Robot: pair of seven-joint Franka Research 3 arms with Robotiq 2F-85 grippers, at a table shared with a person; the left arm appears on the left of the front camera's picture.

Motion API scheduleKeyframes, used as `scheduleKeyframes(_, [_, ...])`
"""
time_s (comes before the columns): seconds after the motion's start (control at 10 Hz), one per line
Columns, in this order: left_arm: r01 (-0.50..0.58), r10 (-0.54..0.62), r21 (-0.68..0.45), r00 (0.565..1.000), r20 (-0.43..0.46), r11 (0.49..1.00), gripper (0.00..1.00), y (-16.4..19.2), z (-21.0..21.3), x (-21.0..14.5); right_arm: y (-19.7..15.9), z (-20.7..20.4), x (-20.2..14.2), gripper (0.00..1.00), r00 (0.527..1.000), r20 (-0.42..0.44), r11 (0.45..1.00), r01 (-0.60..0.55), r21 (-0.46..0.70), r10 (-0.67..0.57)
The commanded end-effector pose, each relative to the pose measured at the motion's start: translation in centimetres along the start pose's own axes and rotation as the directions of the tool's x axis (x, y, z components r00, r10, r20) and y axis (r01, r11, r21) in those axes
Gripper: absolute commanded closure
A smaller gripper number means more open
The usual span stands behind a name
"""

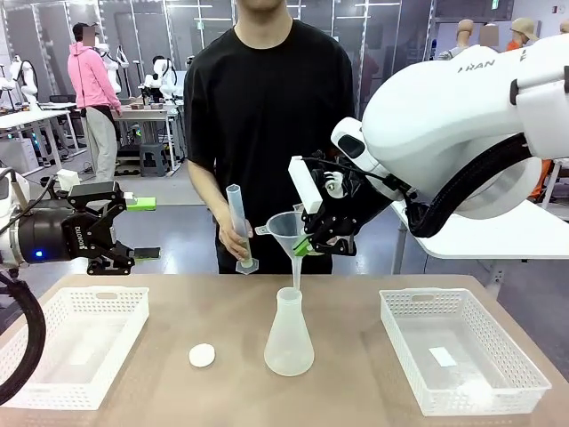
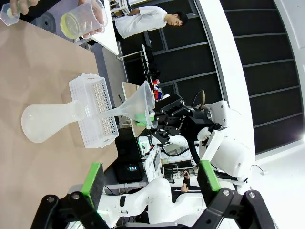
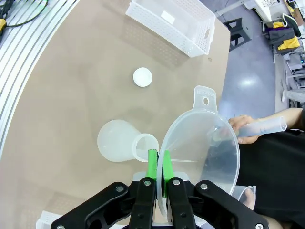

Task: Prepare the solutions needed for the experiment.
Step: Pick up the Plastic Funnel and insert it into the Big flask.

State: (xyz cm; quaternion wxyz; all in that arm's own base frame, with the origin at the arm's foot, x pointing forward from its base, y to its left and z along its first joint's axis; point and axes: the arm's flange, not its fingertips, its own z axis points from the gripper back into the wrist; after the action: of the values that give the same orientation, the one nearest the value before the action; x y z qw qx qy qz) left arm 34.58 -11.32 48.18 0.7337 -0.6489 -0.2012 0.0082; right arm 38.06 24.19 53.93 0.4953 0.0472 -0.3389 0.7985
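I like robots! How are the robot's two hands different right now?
The left gripper has open, empty fingers; the right gripper has fingers shut on the funnel rim. The left gripper hangs by the left basket; the right gripper holds the funnel over the flask. Both are black with green pads.

Shows "RAN" in dark lettering [image 1: 481, 64], start cut off, on white casing of right arm [image 1: 444, 116]. Small white print [image 1: 78, 237] on black body of left gripper [image 1: 140, 229], too small to read.
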Motion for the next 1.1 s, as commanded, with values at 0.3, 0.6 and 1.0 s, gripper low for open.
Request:
scheduleKeyframes(0.3, [-0.009,0.01,-0.026,1.0,0.011,1.0,0.0,-0.1,-0.3,-0.4,-0.9,-1.6,-0.8,0.96,0.999,0.035,1.0,0.004,-0.007,-0.004])
scheduleKeyframes(0.6, [-0.009,0.01,-0.026,1.0,0.011,1.0,0.0,-0.1,-0.3,-0.4,-1.2,-2.7,-1.1,0.96,0.998,0.059,1.0,0.004,0.004,-0.005])
scheduleKeyframes(1.0, [-0.009,0.01,-0.026,1.0,0.011,1.0,0.0,-0.1,-0.3,-0.4,-1.3,-4.4,-1.9,0.96,0.999,0.041,1.0,0.009,0.015,-0.01])
